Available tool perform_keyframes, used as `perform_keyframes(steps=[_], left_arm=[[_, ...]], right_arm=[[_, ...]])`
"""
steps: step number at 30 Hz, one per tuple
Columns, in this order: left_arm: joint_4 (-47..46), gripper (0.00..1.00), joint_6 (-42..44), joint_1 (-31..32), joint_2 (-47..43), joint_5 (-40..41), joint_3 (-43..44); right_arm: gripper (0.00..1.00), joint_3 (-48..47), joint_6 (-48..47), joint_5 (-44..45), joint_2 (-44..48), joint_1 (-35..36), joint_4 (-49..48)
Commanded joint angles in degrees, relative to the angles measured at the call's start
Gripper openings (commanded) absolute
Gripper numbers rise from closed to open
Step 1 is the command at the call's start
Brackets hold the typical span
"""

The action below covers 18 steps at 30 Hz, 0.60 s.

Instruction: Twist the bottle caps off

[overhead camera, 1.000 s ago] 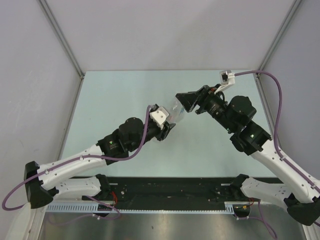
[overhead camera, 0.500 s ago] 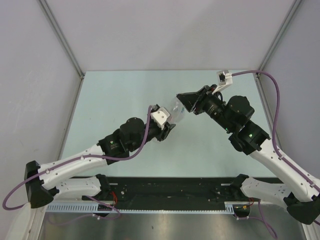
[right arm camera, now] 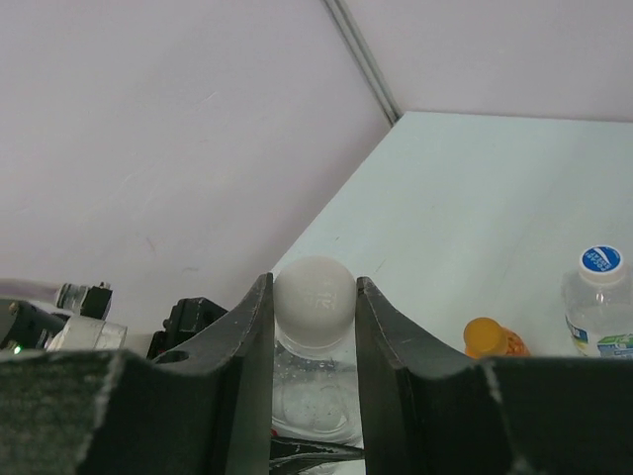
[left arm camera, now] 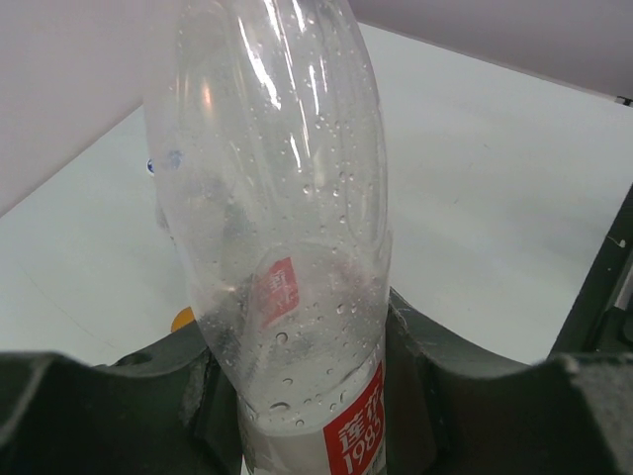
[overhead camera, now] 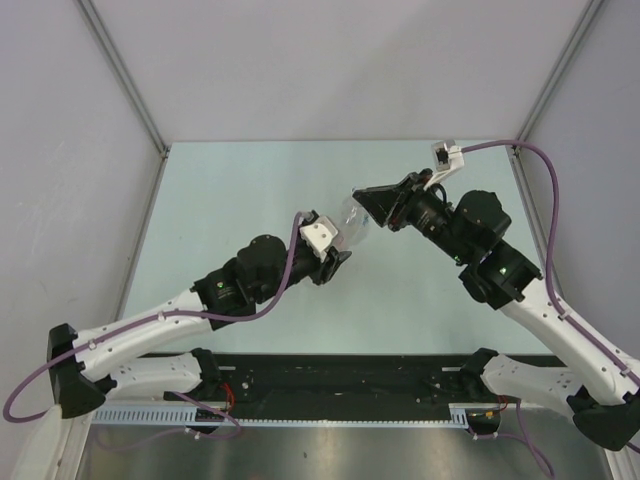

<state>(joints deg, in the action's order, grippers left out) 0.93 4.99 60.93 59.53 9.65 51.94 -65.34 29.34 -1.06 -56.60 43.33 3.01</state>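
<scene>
Cap: whitish cap [right arm camera: 314,300], on the slim bottle [left arm camera: 287,247], clamped between the right jaws.
Bottle: red-labelled, gripped at its labelled end by the left jaws.
Others: orange bottle [right arm camera: 492,338] and blue-capped bottle [right arm camera: 598,297] on the desk [right arm camera: 475,198], right of the right jaws.

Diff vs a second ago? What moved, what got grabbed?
The right pincer closed on the whitish cap of the slim bottle; a second ago it stood open around the cap. Its wrist also shifted slightly left. Unchanged: the left pincer stays clamped on the bottle's body, with the bottle held between the two arms.
</scene>
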Motion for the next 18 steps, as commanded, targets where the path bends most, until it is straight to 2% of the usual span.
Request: perform_keyframes(steps=[1, 3, 4, 7, 8, 11, 18], left_arm=[[2.06, 0.0, 0.99, 0.25, -3.54, -17.76, 2.37], [2.76, 0.0, -0.5, -1.06, -4.94, -25.69, 2.81], [2.76, 0.0, -1.47, -1.68, -5.3, -34.26, 3.07], [1.8, 0.0, -4.64, -5.28, -6.0, -47.58, 3.95], [0.75, 0.0, -6.73, -7.03, -6.09, -55.01, 4.13], [-0.66, 0.0, -10.52, -9.24, -6.18, -66.02, 4.66], [-6.28, 0.0, -16.58, -10.39, -4.77, -79.59, 6.24]], right_arm=[[0.0, -1.98, -4.12, -9.03, 1.75, -2.54, -1.16], [0.0, -1.98, -4.99, -16.32, 2.37, -4.47, -1.86], [0.0, -1.98, -5.69, -18.43, 2.72, -5.96, -1.78], [0.0, -1.9, -7.54, -31.15, 3.6, -9.04, -2.39], [0.0, -1.9, -7.98, -33.81, 3.77, -9.58, -2.39], [0.0, -1.98, -8.95, -42.69, 4.21, -10.28, -5.28], [0.0, -1.9, -10.45, -55.79, 4.48, -10.28, -6.34]])
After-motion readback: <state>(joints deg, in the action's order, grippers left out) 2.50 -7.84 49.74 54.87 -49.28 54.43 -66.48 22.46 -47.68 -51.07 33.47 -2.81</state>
